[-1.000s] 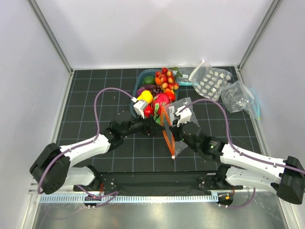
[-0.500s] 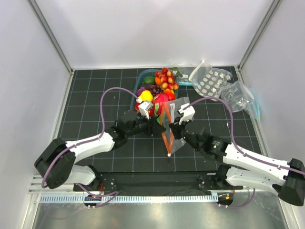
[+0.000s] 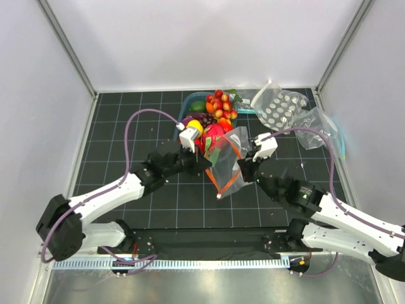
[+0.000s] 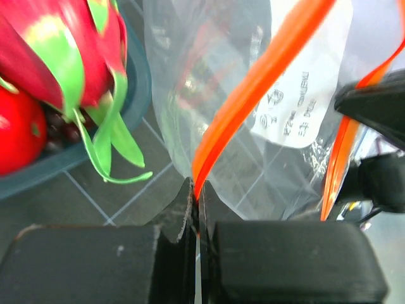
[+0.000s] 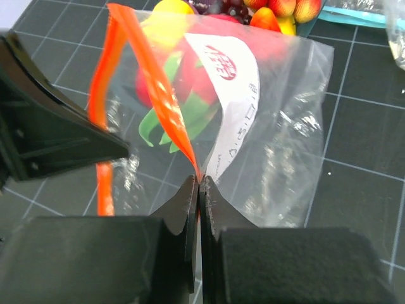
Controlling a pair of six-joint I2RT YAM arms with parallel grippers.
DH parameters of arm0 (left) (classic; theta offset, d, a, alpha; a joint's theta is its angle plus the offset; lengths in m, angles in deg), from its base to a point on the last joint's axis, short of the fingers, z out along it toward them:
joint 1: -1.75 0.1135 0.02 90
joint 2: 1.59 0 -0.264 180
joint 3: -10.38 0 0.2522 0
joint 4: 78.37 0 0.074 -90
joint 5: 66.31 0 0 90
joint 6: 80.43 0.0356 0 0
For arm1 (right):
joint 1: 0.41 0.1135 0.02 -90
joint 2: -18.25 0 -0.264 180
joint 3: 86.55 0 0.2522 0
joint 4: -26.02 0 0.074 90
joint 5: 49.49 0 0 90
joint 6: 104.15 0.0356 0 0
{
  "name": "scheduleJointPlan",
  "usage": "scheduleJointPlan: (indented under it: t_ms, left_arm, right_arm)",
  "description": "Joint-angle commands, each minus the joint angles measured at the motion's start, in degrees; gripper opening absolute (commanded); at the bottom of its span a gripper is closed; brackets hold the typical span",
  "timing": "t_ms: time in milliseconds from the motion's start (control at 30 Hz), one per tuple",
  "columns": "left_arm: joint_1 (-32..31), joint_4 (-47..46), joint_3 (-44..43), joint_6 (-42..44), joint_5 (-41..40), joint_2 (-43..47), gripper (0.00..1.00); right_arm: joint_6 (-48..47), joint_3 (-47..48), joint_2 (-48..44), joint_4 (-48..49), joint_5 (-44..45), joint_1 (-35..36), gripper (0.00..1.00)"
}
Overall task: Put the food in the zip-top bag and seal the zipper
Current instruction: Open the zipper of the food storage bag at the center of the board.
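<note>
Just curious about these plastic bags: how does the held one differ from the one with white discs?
The held bag has an orange zipper and white label; the disc bag shows neither. The left gripper and right gripper pinch the held bag; the disc bag lies ungripped. Both are clear plastic.

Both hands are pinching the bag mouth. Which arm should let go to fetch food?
Left, probably. The left hand pinches the zipper right beside the food; the right hand grips the far side of the zip-top bag, away from it.
</note>
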Motion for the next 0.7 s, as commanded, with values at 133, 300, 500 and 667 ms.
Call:
scheduleJointPlan:
  t_ms: [133,300,500,667]
  left_arm:
    - [-0.19,26.90,-14.06,-0.55,-7.98,11.50,0.00]
    - [-0.18,38.18,-19.86,-4.25,-11.15,17.49,0.00]
    - [-0.18,55.83,-30.67,-2.23,-20.27,20.66,0.00]
    - [-0.18,67.44,-38.58,-1.00,-29.60,19.08,0.00]
  right_arm:
    - [1.38,9.61,-0.21,-5.27,-5.22,0.18,0.04]
    - [1.46,15.04,6.73,-0.27,-12.96,0.09,0.04]
    - [1.64,22.96,17.43,4.83,-21.82,0.09,0.03]
    - [3.48,25.70,24.74,10.11,-26.41,0.18,0.01]
